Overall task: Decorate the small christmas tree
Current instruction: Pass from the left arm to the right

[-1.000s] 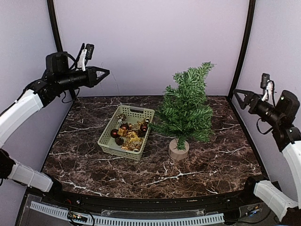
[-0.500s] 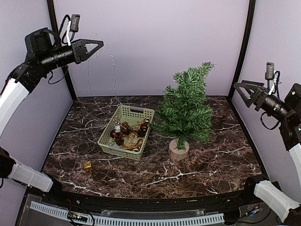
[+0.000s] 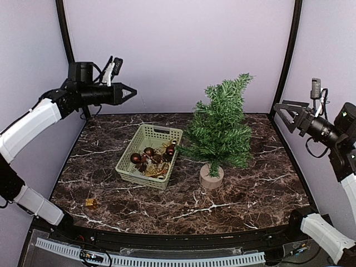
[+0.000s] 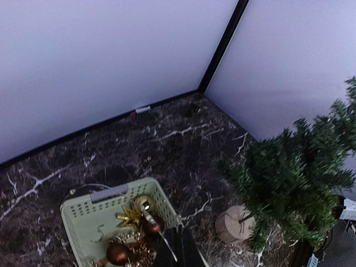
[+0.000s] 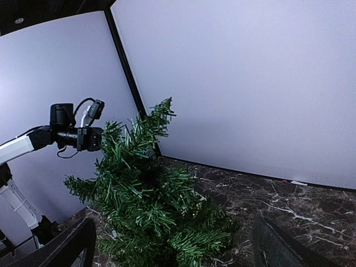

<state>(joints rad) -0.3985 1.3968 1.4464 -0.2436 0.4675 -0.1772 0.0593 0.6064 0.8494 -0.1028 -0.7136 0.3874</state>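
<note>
Pale lilac walls (image 3: 183,50) and black corner posts (image 3: 286,55) close in a dark marble tabletop (image 3: 250,189) veined with white. The small christmas tree (image 3: 219,125) stands a little right of the tabletop's middle, a little nearer the near edge than the far one. It is a bushy green fir with thick needle branches. Its tip leans toward the right, and its short trunk is set in a round tan wooden base (image 3: 211,178).

Just left of the tree sits a pale green basket (image 3: 139,178), turned at an angle, and the tree's lowest branches reach over its far right corner. Inside the basket lie dark red balls (image 3: 136,158) among gold trimmings (image 3: 157,167). A small gold piece (image 3: 90,203) lies alone near the near left corner of the tabletop, well apart from the basket.

The left gripper (image 3: 130,93) hangs high over the far left corner with its jaws pressed together. A fine thread is pinched there. The right gripper (image 3: 282,115) is raised above the right edge with its jaws spread wide and empty, pointing toward the tree.
</note>
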